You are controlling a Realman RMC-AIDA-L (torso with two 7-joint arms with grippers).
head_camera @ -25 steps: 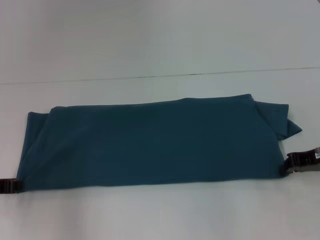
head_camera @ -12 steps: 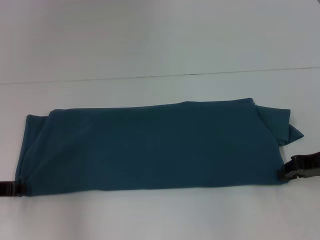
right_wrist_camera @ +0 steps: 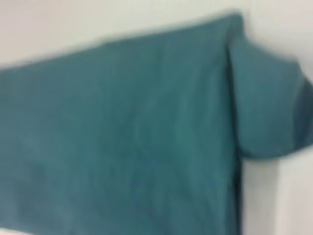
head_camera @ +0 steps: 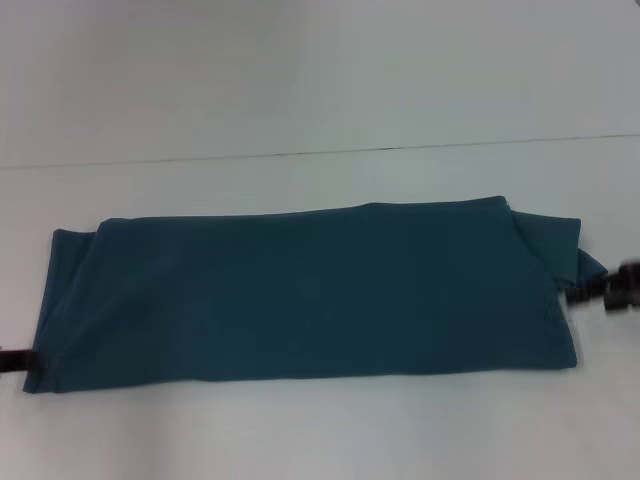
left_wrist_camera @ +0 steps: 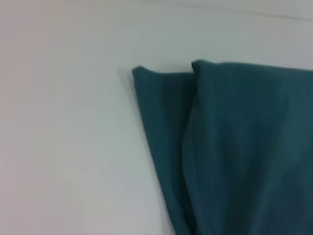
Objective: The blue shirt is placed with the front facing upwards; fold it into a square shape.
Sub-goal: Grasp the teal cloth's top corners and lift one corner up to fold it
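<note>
The blue shirt lies flat on the white table as a long teal-blue strip running left to right, plain side up, with no print showing. A sleeve flap sticks out at its right end. My left gripper shows only as a dark sliver at the picture's left edge, just off the shirt's near left corner. My right gripper hovers beside the sleeve at the shirt's right end. The left wrist view shows the shirt's layered left end. The right wrist view shows the shirt's right end with the sleeve.
The white table extends in front of and behind the shirt. A thin seam line crosses it behind the shirt.
My right gripper has risen from the shirt's near right corner to beside the sleeve. My left gripper has moved only slightly, still close to the near left corner. The shirt stays flat.
</note>
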